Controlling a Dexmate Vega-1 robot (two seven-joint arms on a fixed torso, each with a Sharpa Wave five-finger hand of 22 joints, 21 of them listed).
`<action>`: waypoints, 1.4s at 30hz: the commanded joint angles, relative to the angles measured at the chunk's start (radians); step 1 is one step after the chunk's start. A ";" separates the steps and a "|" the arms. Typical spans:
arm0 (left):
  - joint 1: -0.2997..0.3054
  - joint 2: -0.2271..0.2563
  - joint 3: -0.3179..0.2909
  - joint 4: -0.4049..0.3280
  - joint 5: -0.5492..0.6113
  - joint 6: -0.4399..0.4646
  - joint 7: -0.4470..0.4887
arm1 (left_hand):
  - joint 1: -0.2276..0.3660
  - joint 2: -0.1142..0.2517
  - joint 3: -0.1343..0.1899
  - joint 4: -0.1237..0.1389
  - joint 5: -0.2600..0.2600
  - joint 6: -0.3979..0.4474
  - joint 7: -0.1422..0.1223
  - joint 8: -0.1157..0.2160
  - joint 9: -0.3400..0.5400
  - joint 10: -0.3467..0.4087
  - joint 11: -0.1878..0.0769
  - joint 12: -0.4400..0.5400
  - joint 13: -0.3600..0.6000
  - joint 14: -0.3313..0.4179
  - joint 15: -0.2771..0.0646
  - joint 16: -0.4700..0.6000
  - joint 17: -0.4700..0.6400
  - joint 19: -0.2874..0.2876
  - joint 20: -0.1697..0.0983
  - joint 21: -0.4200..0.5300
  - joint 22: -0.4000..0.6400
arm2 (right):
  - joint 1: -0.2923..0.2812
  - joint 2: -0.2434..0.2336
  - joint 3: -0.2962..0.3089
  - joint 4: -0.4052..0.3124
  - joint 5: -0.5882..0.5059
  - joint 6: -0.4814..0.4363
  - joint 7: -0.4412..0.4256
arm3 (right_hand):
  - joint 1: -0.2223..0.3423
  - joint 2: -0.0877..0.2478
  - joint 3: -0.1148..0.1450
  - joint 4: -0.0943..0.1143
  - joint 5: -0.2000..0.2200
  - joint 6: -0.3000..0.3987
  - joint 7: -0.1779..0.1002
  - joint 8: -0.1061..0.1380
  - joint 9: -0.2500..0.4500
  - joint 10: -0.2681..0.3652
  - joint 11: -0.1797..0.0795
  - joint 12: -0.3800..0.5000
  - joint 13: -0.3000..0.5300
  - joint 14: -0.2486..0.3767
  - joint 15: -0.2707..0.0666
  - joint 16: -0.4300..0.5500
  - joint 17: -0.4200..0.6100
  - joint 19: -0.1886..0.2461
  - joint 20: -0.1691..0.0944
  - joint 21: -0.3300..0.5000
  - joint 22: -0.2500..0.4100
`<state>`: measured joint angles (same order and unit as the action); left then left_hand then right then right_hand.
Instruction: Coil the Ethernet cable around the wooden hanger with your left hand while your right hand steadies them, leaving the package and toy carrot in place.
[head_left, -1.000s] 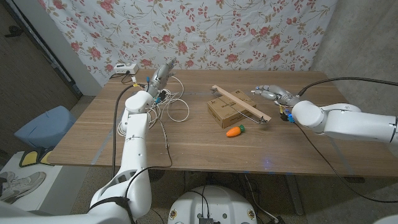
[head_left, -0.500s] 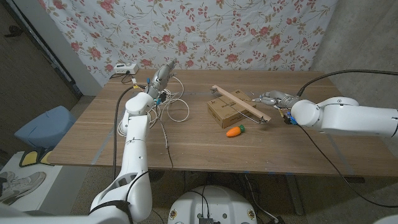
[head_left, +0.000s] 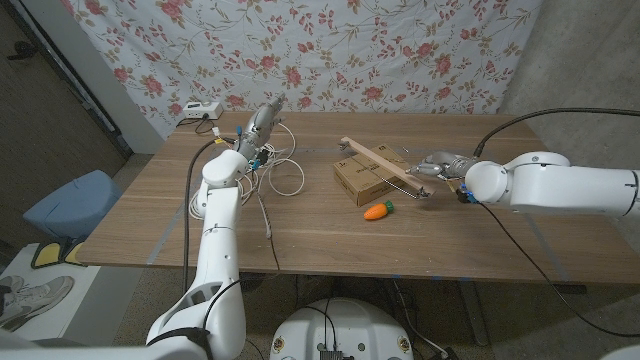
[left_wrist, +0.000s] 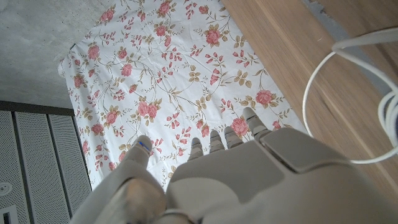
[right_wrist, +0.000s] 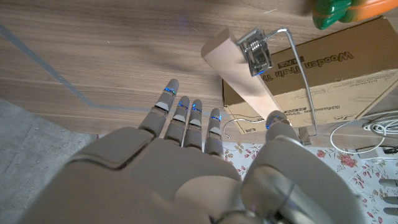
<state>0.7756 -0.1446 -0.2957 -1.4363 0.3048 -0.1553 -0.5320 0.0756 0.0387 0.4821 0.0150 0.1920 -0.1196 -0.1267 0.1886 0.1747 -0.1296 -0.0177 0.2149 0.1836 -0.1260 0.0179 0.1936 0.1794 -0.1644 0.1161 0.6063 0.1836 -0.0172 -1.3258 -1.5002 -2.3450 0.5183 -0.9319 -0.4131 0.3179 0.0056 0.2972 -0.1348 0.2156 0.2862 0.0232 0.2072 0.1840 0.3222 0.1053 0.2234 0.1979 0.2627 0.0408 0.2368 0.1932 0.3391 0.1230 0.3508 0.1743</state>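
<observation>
Floral cloth (head_left: 330, 50) backed the table (head_left: 320, 235); right hand (head_left: 432, 163), fingers apart, hovered by wooden hanger (head_left: 385, 165); left hand (head_left: 262, 122) open above Ethernet cable (head_left: 280, 170).

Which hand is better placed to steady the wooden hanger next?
The right hand: it is open beside the wooden hanger, while the left hand is over the Ethernet cable.

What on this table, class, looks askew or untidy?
The wooden hanger lies propped aslant across the package, one end overhanging near the right hand. The Ethernet cable sprawls in loose loops by the left hand, not coiled.
</observation>
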 joint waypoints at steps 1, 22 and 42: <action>0.014 -0.003 -0.004 -0.016 -0.012 0.007 0.002 | 0.004 0.002 0.000 -0.001 0.002 0.007 0.000 0.001 0.001 0.005 0.000 -0.002 0.004 0.002 0.000 -0.001 0.001 0.006 -0.001 0.000 0.004 | 0.029 0.079 -0.023 0.043 -0.053 -0.081 0.092 | 0.023 -0.001 0.004 -0.013 0.009 -0.001 -0.007 -0.001 0.005 -0.007 -0.010 -0.002 0.006 0.004 -0.008 0.001 0.004 0.012 -0.004 0.001 0.005; 0.002 0.000 -0.015 0.005 -0.019 0.004 0.003 | -0.002 0.000 -0.006 0.001 0.003 0.010 0.001 -0.001 0.001 0.008 0.002 -0.002 0.004 0.004 0.001 -0.001 0.002 0.011 0.002 -0.004 0.004 | 0.031 0.226 -0.032 0.191 -0.191 -0.179 0.293 | 0.109 0.007 0.027 -0.036 0.027 0.005 -0.013 -0.001 0.006 0.009 -0.014 -0.002 0.008 0.034 -0.025 0.005 0.005 0.047 -0.020 -0.002 0.005; 0.002 -0.006 -0.019 0.004 -0.013 0.013 0.004 | -0.006 0.000 -0.009 0.003 0.004 0.012 0.001 -0.002 0.001 0.010 -0.002 -0.003 0.004 0.004 0.001 -0.001 0.002 0.012 0.004 -0.008 0.004 | -0.001 0.267 -0.033 0.226 -0.339 -0.171 0.368 | 0.410 0.053 0.087 -0.042 0.073 0.135 -0.055 0.022 0.006 0.178 -0.084 0.042 0.015 0.245 -0.144 0.104 0.055 0.184 -0.078 0.021 0.011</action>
<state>0.7778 -0.1480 -0.3127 -1.4326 0.2892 -0.1474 -0.5268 0.0755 0.0387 0.4779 0.0193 0.1920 -0.1162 -0.1232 0.1886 0.1745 -0.1205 -0.0194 0.2150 0.1836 -0.1264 0.0179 0.1936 0.1791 -0.1574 0.1231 0.5989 0.1835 -0.0016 -1.0929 -1.5253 -2.1417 0.2647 -1.0880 -0.0813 0.6676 0.0388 0.3698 -0.1769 0.2787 0.3798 -0.0189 0.2186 0.1859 0.4440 0.0351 0.2481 0.2074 0.4596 -0.0447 0.3108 0.2297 0.4956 0.0606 0.3610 0.1796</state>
